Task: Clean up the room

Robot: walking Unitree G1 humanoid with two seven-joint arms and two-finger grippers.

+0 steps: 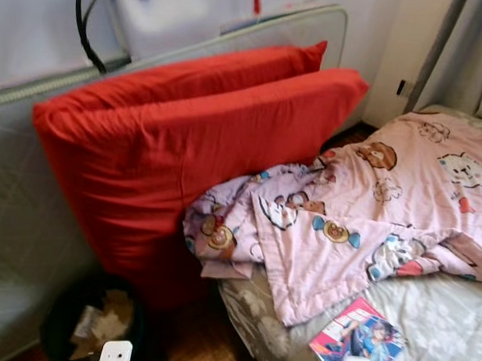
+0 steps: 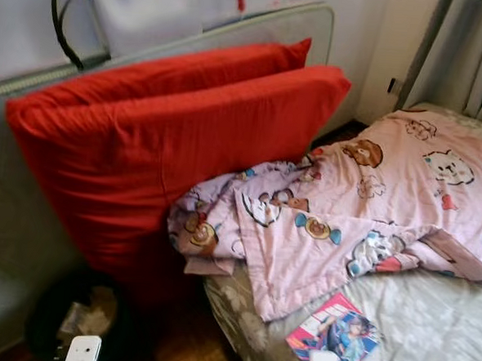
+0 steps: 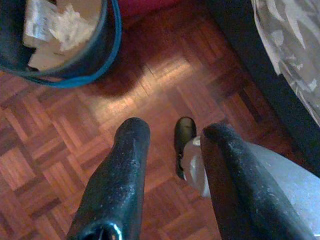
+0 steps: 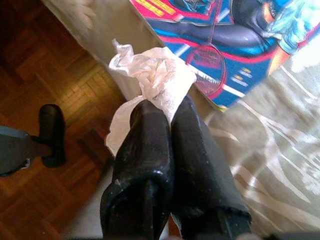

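Pinched between our right gripper (image 4: 167, 107) and its two black fingers (image 4: 145, 145) is one crumpled white tissue (image 4: 152, 75), held over the near edge of the bed, just beside one colourful magazine (image 4: 240, 40) that lies flat on the grey patterned sheet (image 4: 270, 150). Our left gripper (image 3: 172, 135) hangs above the parquet floor (image 3: 55, 150) with its two fingers (image 3: 125, 170) parted and nothing between them; one of our black feet (image 3: 184, 137) shows on the floor below it.

Near that gripper we see one dark waste bin (image 1: 64, 321) standing on the floor, with several scraps of paper (image 3: 60, 27) already inside; we cannot count them. It sits at the foot of the bed's near corner, beside the red cushion.

Further along the bed we find one pink blanket (image 1: 362, 212) printed with cartoon bears, rumpled and spilling over the mattress edge, its near fold touching the red cushion. We see one large red cushion folded double, standing on edge, leaning against a grey panel (image 1: 18, 216). Behind it one white bag (image 1: 165, 12) hangs on the wall with one black cable (image 1: 83, 23) beside it, and grey curtains (image 1: 478, 56) hang at the far right
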